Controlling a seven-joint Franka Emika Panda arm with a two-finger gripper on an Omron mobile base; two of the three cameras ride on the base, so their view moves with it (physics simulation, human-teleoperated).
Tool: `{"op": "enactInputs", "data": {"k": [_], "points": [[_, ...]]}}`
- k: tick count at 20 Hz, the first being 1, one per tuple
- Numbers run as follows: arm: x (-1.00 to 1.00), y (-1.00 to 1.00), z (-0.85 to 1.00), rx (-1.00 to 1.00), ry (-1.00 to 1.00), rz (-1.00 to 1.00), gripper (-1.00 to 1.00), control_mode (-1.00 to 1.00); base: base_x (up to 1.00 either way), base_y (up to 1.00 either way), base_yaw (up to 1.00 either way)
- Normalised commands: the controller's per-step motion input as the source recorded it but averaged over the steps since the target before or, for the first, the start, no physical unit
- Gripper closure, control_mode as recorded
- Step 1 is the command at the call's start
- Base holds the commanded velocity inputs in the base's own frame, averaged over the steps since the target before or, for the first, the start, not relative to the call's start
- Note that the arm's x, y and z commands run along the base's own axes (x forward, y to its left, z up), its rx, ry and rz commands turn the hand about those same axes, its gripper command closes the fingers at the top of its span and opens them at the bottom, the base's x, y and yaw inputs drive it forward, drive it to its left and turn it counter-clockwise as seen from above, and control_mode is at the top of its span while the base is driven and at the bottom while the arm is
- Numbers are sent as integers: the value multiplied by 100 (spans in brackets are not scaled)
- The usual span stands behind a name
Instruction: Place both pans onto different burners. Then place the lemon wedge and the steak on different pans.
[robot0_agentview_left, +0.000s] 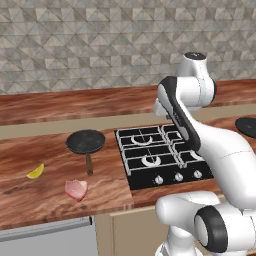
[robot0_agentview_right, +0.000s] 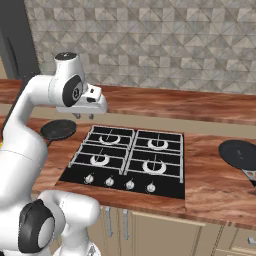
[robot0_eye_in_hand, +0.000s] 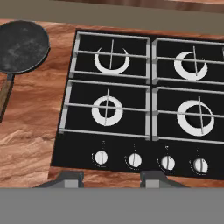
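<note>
Hand view shows the gripper (robot0_eye_in_hand: 110, 178) at the bottom edge, hanging above the front of the cooktop (robot0_eye_in_hand: 144, 148), just over the silver knobs (robot0_eye_in_hand: 134, 160). Its two finger tips stand a moderate way apart with nothing between them, so the claw is partly open and empty.

I judge that the first step is in hand and no part of the task is done yet: all four burners (robot0_eye_in_hand: 107, 110) are bare, and both pans lie on the wooden counter (robot0_agentview_left: 45, 200). The next move, I think, calls for bringing the hand to the left and down to the nearer pan, with the jaws turned across its thin handle (robot0_agentview_left: 89, 164), which is the easiest part to pinch.

Nearest to the base in the left base view lies the steak (robot0_agentview_left: 76, 189), a pinkish slab with pale edges, close to the counter's front. A little behind it and to the left is the lemon wedge (robot0_agentview_left: 35, 172), small, yellow and curved, apart from the steak.

Further back stands the pan with brown handle (robot0_agentview_left: 86, 141), round, black and shallow, just beside the left edge of the cooktop, its handle pointing to the front.

The second pan (robot0_agentview_right: 240, 154) rests on the counter to the right of the cooktop, well apart from the first
</note>
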Motion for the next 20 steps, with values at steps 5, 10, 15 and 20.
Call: {"op": "enactInputs", "data": {"k": [5, 10, 15, 20], "points": [[0, -31, 7, 1, 1, 0, -100, -100, 0, 0, 0], [0, -77, 12, 1, 2, 0, -100, -100, 0, 0, 0], [0, -87, 2, 0, 3, 0, -100, -100, 0, 0, 0], [0, -87, 0, 0, 6, 0, -100, -100, 0, 0, 0]]}}
